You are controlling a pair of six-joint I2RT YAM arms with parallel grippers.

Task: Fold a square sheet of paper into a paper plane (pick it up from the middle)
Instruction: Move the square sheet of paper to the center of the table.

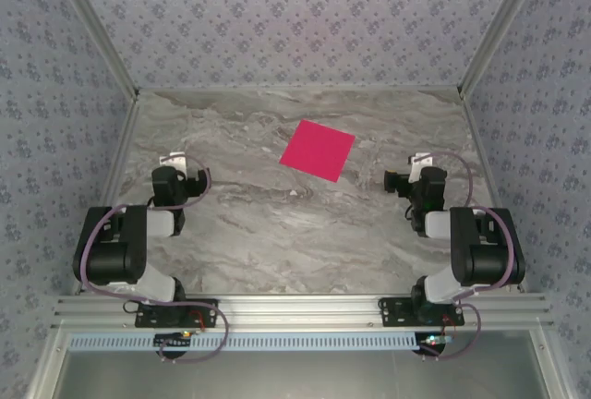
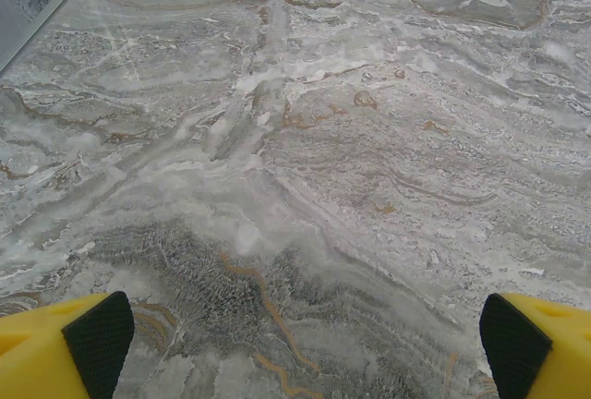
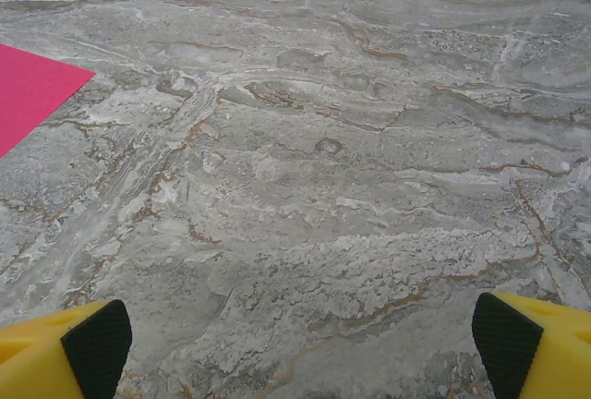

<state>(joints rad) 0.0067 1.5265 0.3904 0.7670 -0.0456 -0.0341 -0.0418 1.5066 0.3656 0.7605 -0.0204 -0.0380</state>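
Both arms sit folded low above their bases, which are bolted to an aluminium rail (image 1: 295, 311) along the near edge of the counter (image 1: 277, 233). The left tool (image 1: 174, 163) points toward the far wall. In the left wrist view, the left tool (image 2: 305, 344) is released, its yellow fingers with black pads (image 2: 97, 344) spread wide over bare counter. The right tool (image 1: 399, 180) points toward the far wall too. In the right wrist view, the right tool (image 3: 302, 345) is likewise released, jaws wide apart and grasping nothing. The square sheet of paper (image 1: 318, 150) lies flat on the far half of the counter, rotated diamond-wise, between the two tools and apart from both; one corner (image 3: 32, 90) shows at the left edge of the right wrist view. The counter is grey veined marble. Patterned blue-grey walls (image 1: 277, 11) enclose it on three sides.
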